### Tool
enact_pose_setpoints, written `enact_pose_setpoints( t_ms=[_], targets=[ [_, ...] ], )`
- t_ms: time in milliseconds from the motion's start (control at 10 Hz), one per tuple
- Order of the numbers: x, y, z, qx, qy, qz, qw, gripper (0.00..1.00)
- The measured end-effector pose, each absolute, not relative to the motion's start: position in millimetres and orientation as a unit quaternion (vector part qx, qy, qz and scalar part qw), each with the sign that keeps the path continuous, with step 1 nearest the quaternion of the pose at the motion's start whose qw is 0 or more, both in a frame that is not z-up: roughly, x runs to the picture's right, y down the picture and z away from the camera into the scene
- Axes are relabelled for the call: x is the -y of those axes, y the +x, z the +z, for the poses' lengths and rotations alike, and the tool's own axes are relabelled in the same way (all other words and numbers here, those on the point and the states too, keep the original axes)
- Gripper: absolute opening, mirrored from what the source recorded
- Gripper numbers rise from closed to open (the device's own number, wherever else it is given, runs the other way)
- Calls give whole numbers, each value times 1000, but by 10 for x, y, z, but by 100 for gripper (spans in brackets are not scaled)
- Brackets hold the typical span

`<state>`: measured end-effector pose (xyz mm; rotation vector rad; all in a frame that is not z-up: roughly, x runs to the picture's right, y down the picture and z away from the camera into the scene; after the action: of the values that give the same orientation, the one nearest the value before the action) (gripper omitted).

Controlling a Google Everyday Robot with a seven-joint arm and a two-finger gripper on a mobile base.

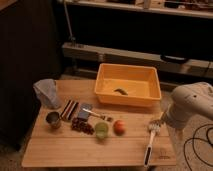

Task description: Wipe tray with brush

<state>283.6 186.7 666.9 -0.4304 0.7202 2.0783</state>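
Orange tray [127,101] looks unwiped, brush [149,143] lies near-right of it, my gripper [159,122] at its head, grasp I cannot tell.

Overall: you get a dim, warm-toned view.
Gripper [159,121]: at the lit tabletop's [75,145] right edge, by the brush's [149,145] head.
Brightest: the tray [126,98], up-left of the jaws, glows orange.
Darkest: the background beyond the jaws is near black.
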Motion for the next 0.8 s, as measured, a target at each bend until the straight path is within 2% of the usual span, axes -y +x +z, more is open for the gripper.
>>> enact_pose_setpoints(
  t_ms=[800],
  targets=[
    [-1908, 2837, 6658, -290, -174, 838, 428, 80]
  ],
)
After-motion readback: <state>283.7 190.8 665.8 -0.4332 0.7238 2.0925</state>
